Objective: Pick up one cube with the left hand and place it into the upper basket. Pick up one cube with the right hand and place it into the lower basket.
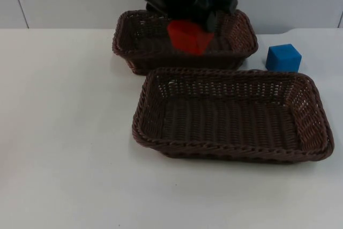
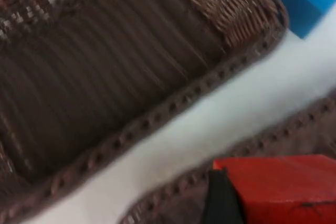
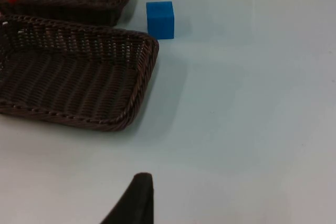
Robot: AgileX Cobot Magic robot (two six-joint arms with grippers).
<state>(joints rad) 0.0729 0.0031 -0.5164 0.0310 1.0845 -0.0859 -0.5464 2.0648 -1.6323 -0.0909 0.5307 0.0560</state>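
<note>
Counted on the white table [image 1: 64, 132]: two brown wicker baskets, the upper basket [image 1: 242, 40] and the lower basket [image 1: 313, 132]. Two cubes also: one red cube [image 1: 188, 37], at the upper basket under the left gripper [image 1: 206, 25] and possibly held by it, and one blue cube [image 1: 283, 57] beside the baskets.

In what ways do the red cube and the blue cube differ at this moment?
The red cube is gripped in the left pincer above the upper basket; the blue cube sits free on the table beside that basket. The red one is tilted, the blue one rests flat. Both look similar in size.
</note>
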